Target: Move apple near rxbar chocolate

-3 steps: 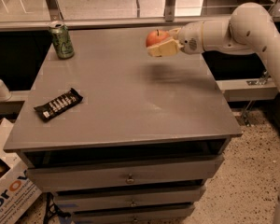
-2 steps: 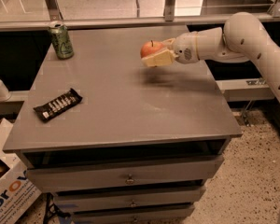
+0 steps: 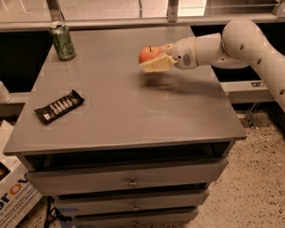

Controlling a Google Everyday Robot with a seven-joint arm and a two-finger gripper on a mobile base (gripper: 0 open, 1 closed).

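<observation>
A: Step?
B: Transport. We're holding the apple (image 3: 148,54) above the table (image 3: 133,113), 1 o'clock area, with the gripper (image 3: 155,61) fingers clamping it.
A: Next?
B: We're heading toward 8 o'clock, lowering beside the bar (image 3: 59,106).

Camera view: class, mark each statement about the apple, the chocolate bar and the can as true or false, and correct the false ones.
1. The gripper holds the apple above the cabinet top. True.
2. The chocolate bar lies right beside the apple. False: it lies flat near the front left edge, well apart from the apple.
3. The can stands upright at the back left corner. True.
4. The arm reaches in from the picture's left side. False: it comes in from the right.
</observation>
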